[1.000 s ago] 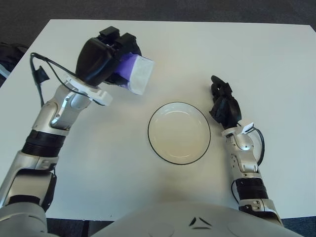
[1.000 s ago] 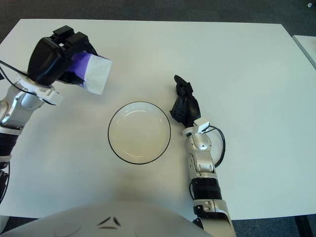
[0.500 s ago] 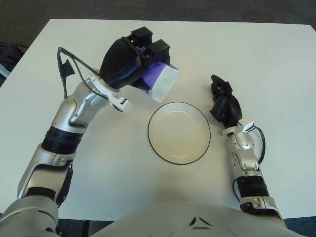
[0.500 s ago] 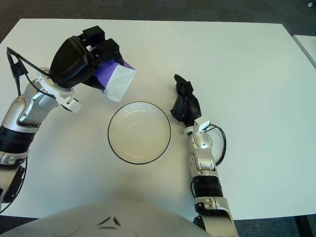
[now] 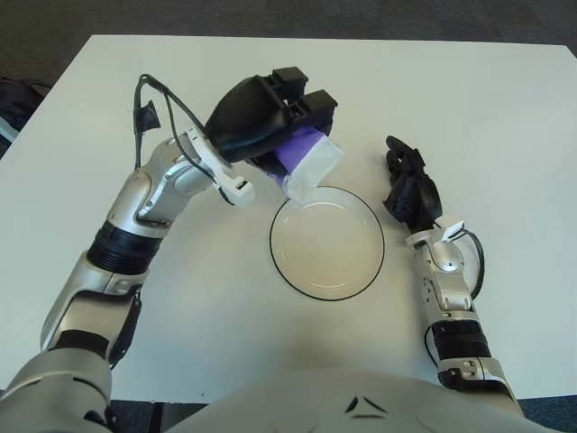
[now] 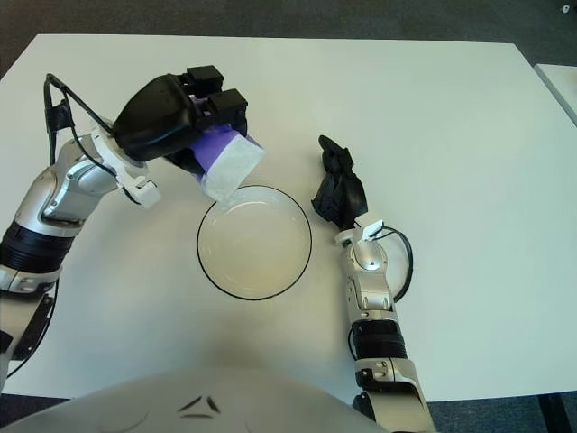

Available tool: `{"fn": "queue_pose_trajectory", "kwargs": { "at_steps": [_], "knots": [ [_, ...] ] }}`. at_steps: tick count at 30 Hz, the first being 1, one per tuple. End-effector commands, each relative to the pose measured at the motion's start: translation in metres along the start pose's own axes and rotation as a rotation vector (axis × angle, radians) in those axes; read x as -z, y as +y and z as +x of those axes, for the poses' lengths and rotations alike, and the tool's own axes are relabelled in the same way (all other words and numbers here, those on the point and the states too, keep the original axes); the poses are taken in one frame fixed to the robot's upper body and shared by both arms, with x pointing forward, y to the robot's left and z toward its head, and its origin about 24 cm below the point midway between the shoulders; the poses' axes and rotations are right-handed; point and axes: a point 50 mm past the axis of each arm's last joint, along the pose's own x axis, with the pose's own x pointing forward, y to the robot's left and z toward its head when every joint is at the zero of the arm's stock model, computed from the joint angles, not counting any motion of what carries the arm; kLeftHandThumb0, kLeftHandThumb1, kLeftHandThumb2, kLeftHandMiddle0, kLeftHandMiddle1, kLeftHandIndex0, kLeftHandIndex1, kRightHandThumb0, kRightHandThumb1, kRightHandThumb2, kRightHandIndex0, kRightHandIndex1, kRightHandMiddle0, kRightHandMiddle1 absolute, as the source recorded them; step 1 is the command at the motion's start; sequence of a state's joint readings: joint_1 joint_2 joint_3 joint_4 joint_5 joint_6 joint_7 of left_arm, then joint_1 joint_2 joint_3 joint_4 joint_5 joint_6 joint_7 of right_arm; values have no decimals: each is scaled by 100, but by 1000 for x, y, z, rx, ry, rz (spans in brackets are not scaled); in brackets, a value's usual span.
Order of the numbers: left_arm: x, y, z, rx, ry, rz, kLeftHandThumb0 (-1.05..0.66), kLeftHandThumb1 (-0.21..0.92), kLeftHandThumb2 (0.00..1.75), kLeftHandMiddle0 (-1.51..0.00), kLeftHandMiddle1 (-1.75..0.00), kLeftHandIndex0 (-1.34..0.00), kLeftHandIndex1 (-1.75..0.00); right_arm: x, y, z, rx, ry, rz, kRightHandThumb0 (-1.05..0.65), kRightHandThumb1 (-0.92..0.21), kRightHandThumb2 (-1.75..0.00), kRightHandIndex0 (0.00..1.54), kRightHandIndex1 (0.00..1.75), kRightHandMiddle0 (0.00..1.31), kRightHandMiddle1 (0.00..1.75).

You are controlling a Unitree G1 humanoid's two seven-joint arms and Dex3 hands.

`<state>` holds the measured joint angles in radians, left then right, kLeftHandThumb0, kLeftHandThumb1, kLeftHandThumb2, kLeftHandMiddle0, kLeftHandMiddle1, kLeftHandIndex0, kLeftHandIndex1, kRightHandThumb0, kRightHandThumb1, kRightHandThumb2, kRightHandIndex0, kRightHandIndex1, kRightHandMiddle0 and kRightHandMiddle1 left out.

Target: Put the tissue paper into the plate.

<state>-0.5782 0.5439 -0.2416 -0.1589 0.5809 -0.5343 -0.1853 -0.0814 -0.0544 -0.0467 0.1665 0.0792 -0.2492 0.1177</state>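
My left hand (image 5: 275,117) is shut on a purple and white tissue pack (image 5: 309,164). It holds the pack in the air, tilted, with the white end over the far left rim of the plate. The plate (image 5: 327,242) is white with a dark rim and lies empty on the white table in the middle. My right hand (image 5: 410,188) rests on the table just to the right of the plate, holding nothing, its dark fingers loosely curled.
The white table (image 5: 469,99) stretches wide around the plate. A dark object (image 5: 13,95) lies off the table's left edge. A black cable (image 5: 153,99) loops off my left forearm.
My left hand has carried the tissue pack rightwards and nearer, from over the bare table left of the plate to the plate's far left rim. The right hand has not moved.
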Motion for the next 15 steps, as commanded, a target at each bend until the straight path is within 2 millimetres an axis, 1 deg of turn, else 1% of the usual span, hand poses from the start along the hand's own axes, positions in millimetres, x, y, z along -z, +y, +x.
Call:
{"fn": "queue_pose_trajectory", "kwargs": {
  "at_steps": [1,5,8,15],
  "knots": [
    [-7,5,7,29,-40,-11,0,-3,171,-87,-175,-64,-175,56,-7,-40,53,325,26,-85,-92,-101,22,3,0,44],
    [-11,1,12,83,-45,-83,0,-4,173,-88,-175,-65,-175,54,-4,-42,48,304,44,-84,-92,-101,20,3,0,43],
    [-17,-8,15,125,-61,-146,0,-5,174,-89,-175,-66,-175,51,-3,-42,25,284,50,-84,-92,-102,19,2,0,44],
    [-29,-17,12,212,-92,-206,0,-6,175,-89,-175,-67,-174,51,-3,-40,10,265,55,-81,-92,-104,18,1,0,47]
  ]
}}
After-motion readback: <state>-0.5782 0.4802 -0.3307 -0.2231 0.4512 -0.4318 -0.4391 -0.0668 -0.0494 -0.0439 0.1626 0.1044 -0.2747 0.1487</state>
